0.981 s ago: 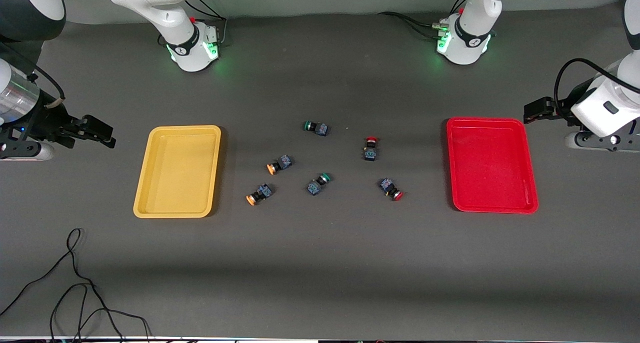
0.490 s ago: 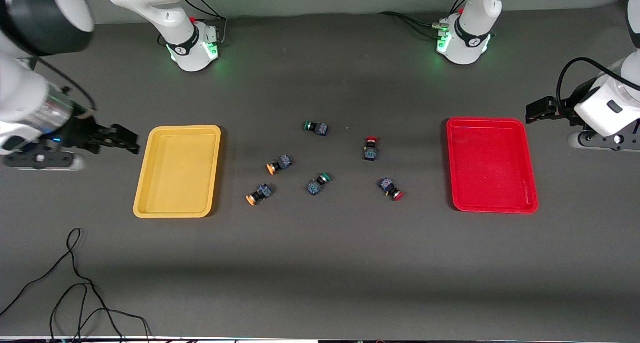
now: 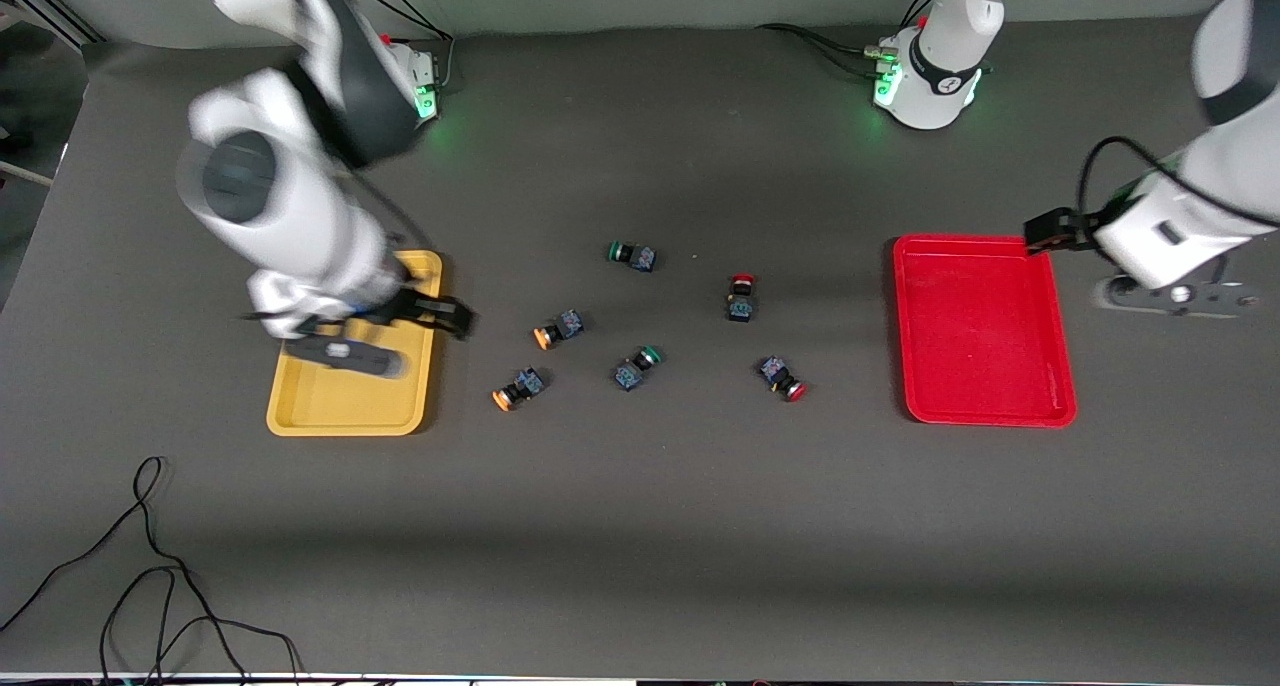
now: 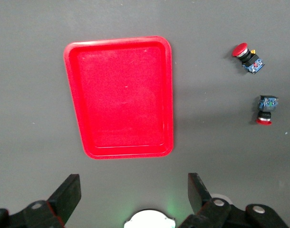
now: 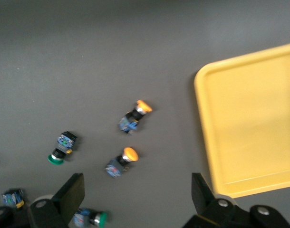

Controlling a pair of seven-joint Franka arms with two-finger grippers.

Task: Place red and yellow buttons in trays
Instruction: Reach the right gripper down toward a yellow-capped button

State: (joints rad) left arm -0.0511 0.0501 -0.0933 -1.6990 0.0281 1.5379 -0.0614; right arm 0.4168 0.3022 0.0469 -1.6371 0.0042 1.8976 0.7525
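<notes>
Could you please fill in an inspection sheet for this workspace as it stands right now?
Surface: dark grey table.
Job's things: yellow tray and red tray hold no buttons; two yellow buttons and two red buttons lie between them.
Clutter: two green buttons.
Grippers: right gripper open at the yellow tray's edge; left gripper open by the red tray's corner.
Cables: loose black cable.
Surroundings: two more white robot arms at the back of the table.

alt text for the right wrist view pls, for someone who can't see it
The right tool hangs open and empty over the dark table, its fingers framing the edge of the picture. Under it lie two orange-yellow buttons beside a corner of the empty yellow tray. Two green-capped switches also show.
</notes>
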